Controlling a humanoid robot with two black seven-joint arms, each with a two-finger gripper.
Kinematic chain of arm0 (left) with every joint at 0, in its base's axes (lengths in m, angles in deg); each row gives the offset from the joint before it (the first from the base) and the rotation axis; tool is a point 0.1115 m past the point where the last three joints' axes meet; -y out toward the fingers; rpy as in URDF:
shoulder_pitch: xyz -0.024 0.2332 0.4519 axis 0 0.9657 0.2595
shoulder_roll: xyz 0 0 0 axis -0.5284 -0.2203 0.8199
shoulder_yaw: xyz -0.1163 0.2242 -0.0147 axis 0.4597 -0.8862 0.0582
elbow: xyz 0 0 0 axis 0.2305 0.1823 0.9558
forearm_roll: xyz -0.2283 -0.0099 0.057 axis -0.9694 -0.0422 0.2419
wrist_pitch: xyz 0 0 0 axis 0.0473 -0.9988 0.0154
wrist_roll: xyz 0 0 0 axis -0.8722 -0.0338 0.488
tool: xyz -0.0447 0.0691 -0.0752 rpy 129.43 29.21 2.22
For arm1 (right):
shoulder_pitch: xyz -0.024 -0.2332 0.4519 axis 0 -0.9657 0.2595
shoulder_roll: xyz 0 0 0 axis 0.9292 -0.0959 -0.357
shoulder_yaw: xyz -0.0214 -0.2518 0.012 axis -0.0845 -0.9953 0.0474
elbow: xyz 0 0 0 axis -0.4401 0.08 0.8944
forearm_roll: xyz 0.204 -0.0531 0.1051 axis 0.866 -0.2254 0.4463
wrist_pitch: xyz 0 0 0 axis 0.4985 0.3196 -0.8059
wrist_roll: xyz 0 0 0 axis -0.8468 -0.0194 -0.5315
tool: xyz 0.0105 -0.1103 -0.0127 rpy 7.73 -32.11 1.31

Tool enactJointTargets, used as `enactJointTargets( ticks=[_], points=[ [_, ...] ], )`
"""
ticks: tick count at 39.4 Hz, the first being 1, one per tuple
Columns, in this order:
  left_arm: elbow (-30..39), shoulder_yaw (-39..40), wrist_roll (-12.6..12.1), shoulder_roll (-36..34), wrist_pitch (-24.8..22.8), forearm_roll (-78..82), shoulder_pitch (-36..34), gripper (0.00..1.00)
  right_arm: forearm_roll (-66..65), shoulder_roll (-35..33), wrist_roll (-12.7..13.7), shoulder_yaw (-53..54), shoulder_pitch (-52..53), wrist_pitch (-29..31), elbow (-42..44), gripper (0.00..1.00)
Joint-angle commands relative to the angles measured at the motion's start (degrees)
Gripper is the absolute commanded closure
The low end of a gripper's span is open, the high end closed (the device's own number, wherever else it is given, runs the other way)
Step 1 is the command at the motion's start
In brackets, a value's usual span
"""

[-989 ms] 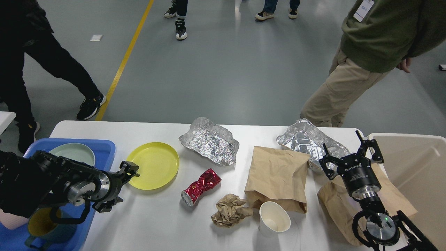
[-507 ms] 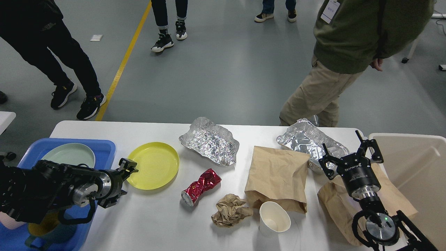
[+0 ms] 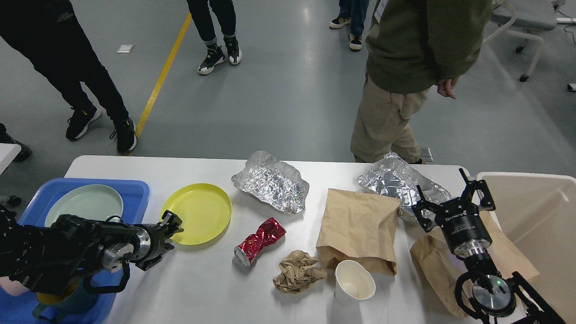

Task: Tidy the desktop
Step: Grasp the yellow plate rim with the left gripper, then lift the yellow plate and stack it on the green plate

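Note:
The white desktop holds a yellow plate, two crumpled foil trays, a crushed red can, a crumpled paper ball, a white paper cup and two brown paper bags. My left gripper is nearly closed at the plate's near-left rim, with one finger over the rim. My right gripper is open and empty above the right bag and the right foil tray.
A blue tray at the left edge holds a pale green plate and a dark teal mug with a yellow inside, partly under my left arm. A beige bin stands at the right. A person in green stands close behind the table.
My left gripper has shifted slightly down and right to the yellow plate's rim. The right arm has not moved. The person in green has walked left behind the table.

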Motion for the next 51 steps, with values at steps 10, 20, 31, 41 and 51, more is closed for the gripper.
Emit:
enactJointTargets(
  ticks=[10,20,31,41,51],
  points=[
    [-0.03,-0.24,-0.04,-0.36,-4.57,-0.29,0.11,1.00,0.00,0.04,0.00,0.00,0.06,0.00,0.00,0.00],
    [0.93,-0.24,0.05,-0.62,-4.66,-0.55,-0.24,1.00,0.00,0.04,0.00,0.00,0.06,0.00,-0.09,0.00],
    [13.22,-7.08,-2.32,-5.54,-5.97,-0.55,-11.21,1.00,0.00,0.04,0.00,0.00,0.06,0.00,0.00,0.00],
    [30.80,-23.16,-3.99,-10.38,-12.47,-0.55,-34.49,1.00,0.00,0.04,0.00,0.00,0.06,0.00,0.00,0.00],
    [39.86,-38.28,-5.05,-9.33,-25.12,-0.11,-55.85,1.00,0.00,-0.05,0.00,0.00,-0.03,0.00,0.00,0.00]
  ],
)
